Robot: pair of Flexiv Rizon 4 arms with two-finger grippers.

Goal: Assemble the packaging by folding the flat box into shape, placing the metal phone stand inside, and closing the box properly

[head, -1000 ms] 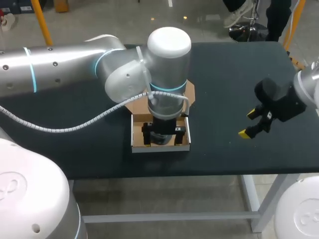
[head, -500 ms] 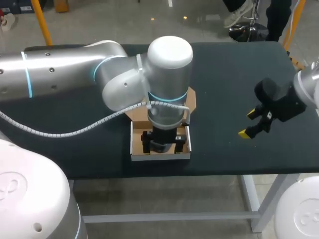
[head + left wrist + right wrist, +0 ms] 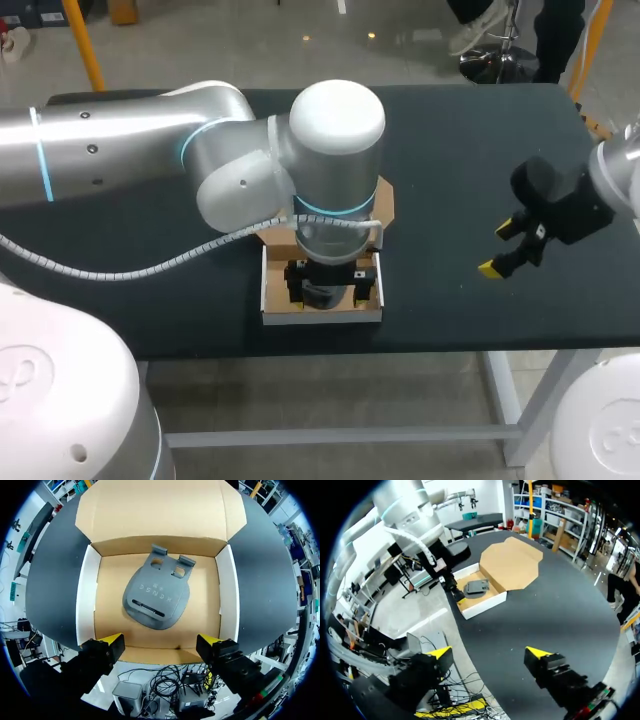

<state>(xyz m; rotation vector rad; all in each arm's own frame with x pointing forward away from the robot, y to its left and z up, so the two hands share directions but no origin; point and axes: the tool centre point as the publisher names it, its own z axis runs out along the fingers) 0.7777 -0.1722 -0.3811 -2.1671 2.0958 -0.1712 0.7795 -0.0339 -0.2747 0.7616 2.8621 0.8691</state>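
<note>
**Q:** What is at the left of the dark surface [image 3: 460, 150]?

**A:** The left arm [image 3: 120, 150] comes in from the left side and reaches to the middle. Its wrist points straight down over an open cardboard box [image 3: 270, 300] that sits near the front edge.

**Q:** How do the left jaws stand?

**A:** They are wide apart and hold nothing. In the left wrist view their yellow fingertips [image 3: 112, 642] hang at the box's near wall, one toward each corner.

**Q:** Where is the phone stand?

**A:** The grey metal phone stand [image 3: 156, 597] lies flat on the brown floor of the box, about in the middle. It is ahead of the left jaws and touches neither finger. White side walls stand upright on either side of it. The brown lid flap [image 3: 160, 510] is open and lies flat on the surface beyond the far wall.

**Q:** And further right?

**A:** The right arm [image 3: 620, 170] enters at the right edge. The right jaws hover above the surface, well apart from the box. They are spread wide with nothing between them.
</note>
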